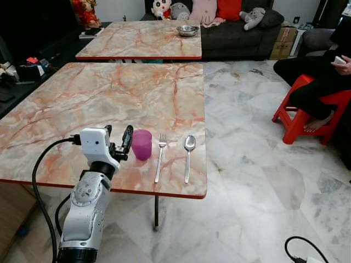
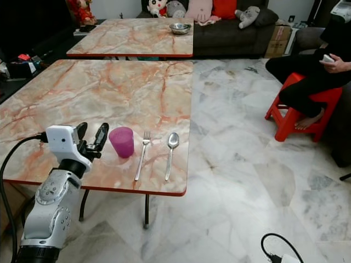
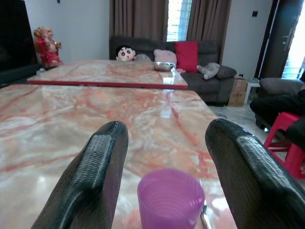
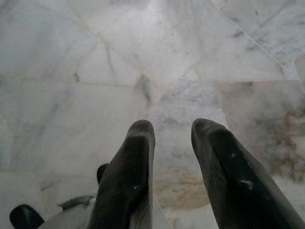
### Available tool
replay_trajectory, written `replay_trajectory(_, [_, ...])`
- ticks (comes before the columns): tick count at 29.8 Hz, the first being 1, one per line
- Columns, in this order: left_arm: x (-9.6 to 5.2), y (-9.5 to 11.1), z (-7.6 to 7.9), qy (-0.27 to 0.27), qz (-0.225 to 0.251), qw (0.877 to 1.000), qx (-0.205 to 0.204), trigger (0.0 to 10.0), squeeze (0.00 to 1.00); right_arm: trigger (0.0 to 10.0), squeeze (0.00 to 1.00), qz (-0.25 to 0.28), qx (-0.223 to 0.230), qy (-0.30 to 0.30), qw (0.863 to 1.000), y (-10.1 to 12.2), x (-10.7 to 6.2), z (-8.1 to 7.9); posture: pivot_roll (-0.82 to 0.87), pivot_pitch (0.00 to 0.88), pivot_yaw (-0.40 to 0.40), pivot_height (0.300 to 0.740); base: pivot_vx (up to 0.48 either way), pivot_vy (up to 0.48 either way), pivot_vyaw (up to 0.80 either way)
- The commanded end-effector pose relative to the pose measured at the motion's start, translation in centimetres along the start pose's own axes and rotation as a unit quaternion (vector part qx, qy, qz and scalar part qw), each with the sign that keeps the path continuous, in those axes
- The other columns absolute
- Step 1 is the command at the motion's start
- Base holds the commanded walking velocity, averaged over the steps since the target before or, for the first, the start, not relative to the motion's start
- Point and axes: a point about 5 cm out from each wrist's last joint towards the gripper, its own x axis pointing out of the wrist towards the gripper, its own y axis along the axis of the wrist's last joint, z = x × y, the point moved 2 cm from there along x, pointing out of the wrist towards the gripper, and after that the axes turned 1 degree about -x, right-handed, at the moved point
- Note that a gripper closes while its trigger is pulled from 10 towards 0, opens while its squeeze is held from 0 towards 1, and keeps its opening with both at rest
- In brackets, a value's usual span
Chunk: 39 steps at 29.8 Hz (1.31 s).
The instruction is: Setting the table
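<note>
A purple plastic cup (image 1: 141, 144) stands upright near the front edge of the marble table (image 1: 109, 93). To its right lie a fork (image 1: 160, 156) and a spoon (image 1: 188, 148), side by side. My left gripper (image 1: 118, 136) is open just left of the cup, higher than it. In the left wrist view the cup (image 3: 170, 198) sits low between the two spread fingers (image 3: 102, 162), untouched. My right gripper (image 4: 172, 130) hangs over the marble floor, fingers apart and holding nothing.
A second marble table (image 1: 137, 41) behind carries a metal bowl (image 1: 187, 30). A dark sofa (image 1: 236, 33) with plush toys lines the back. A person sits on a red stool (image 1: 299, 118) at the right. A black cable (image 1: 304, 249) runs from my right wrist camera.
</note>
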Motion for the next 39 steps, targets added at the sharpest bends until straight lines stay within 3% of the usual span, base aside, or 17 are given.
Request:
replay_trajectory(1, [0.5,1.1,0.1,0.000,0.017,1.000,-0.001,10.0,0.00,10.0,0.00,0.000,-0.004,0.000,1.000,0.0,0.0,0.1,0.02,0.035,0.022,0.740,0.330,0.000,0.00])
replay_trajectory(7, [0.7,1.2,0.4,-0.004,0.020,1.000,-0.005,10.0,0.00,10.0,0.00,0.002,-0.010,-0.001,1.000,0.1,0.0,0.1,0.02,0.042,0.020,0.740,0.346,0.000,0.40])
replay_trajectory(30, [0.9,1.2,0.3,-0.007,0.016,1.000,-0.003,10.0,0.00,10.0,0.00,0.002,-0.002,-0.001,1.000,0.3,0.0,0.0,0.03,0.050,0.018,0.740,0.347,0.000,0.00])
replay_trajectory(39, [0.9,0.2,1.0,-0.043,-0.021,0.999,-0.007,10.0,0.00,10.0,0.00,0.002,-0.002,-0.001,1.000,0.3,0.0,0.0,0.03,0.052,0.018,0.740,0.000,0.000,0.00])
